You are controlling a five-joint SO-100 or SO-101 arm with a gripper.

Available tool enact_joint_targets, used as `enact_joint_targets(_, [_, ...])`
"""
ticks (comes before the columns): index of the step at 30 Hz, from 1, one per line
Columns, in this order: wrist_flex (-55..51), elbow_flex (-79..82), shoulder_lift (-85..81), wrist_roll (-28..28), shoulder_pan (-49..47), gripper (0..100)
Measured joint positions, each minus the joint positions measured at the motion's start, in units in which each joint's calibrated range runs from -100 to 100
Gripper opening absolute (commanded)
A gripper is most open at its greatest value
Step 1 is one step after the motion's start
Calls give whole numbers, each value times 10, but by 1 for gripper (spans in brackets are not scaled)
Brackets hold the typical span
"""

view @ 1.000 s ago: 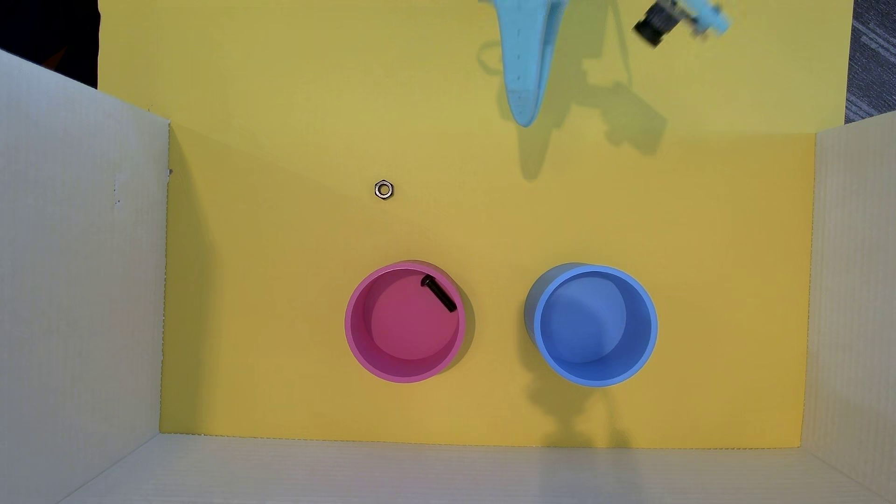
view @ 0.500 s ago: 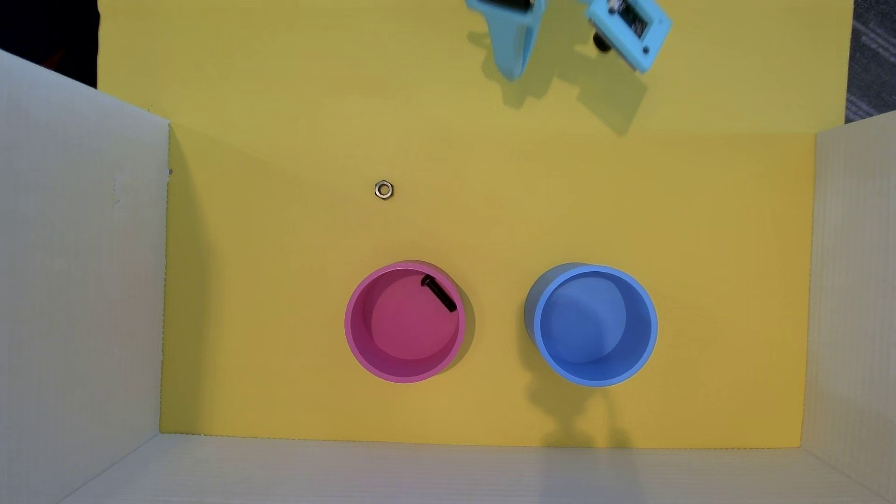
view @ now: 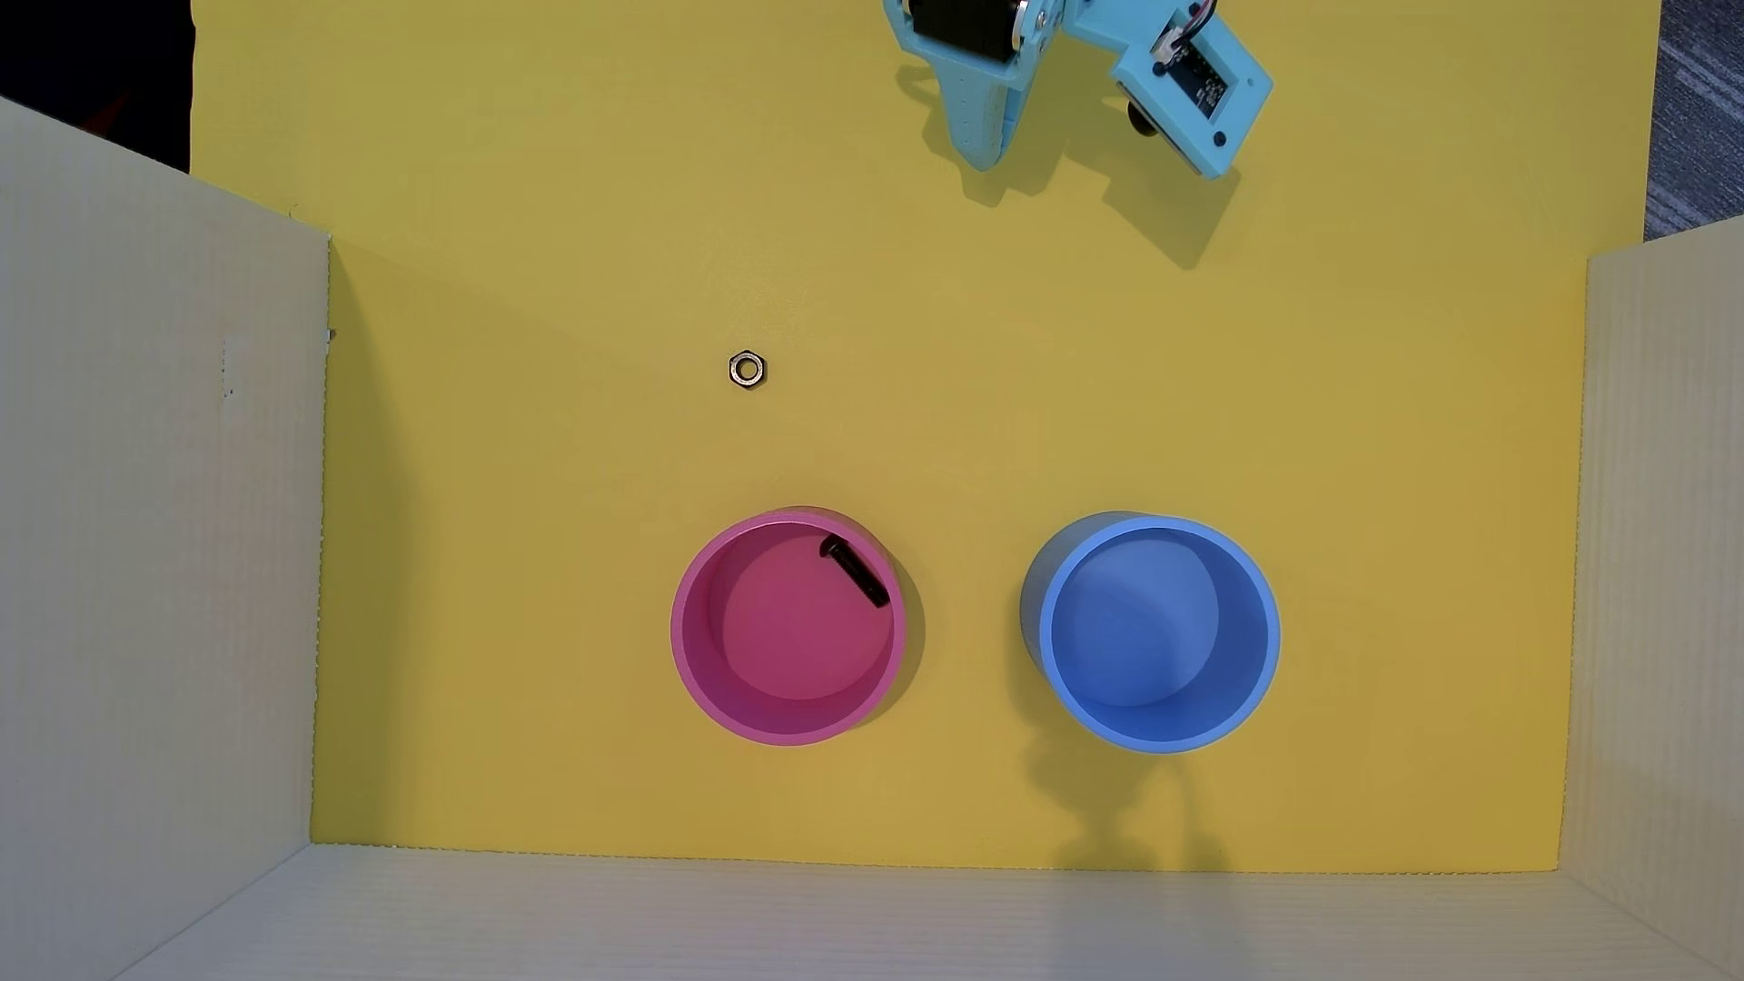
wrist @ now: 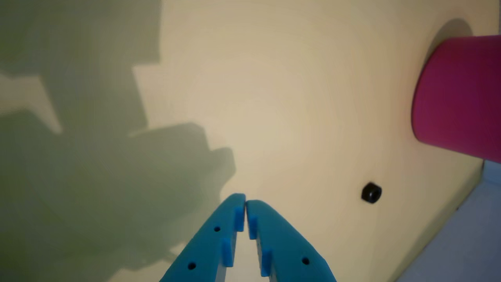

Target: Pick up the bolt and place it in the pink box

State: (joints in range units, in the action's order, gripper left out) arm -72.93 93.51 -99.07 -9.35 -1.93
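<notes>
The black bolt (view: 854,570) lies inside the pink box (view: 694,651), against its upper right inner wall in the overhead view. In the wrist view only the outer wall of the pink box (wrist: 458,98) shows at the right edge; the bolt is hidden there. My light blue gripper (view: 983,158) is at the top of the overhead view, far from the box. In the wrist view the gripper (wrist: 245,201) has its fingertips touching, shut and empty, above the bare yellow floor.
A silver hexagonal nut (view: 747,369) lies on the yellow floor (view: 1132,377) above the pink box; it also shows in the wrist view (wrist: 371,192). A blue round cup (view: 1265,651) stands right of the pink one. Pale cardboard walls (view: 160,566) enclose left, right and bottom.
</notes>
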Motion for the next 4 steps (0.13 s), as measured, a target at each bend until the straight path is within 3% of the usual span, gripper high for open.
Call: enact_joint_targets(4, [0,0,0,0,0,1])
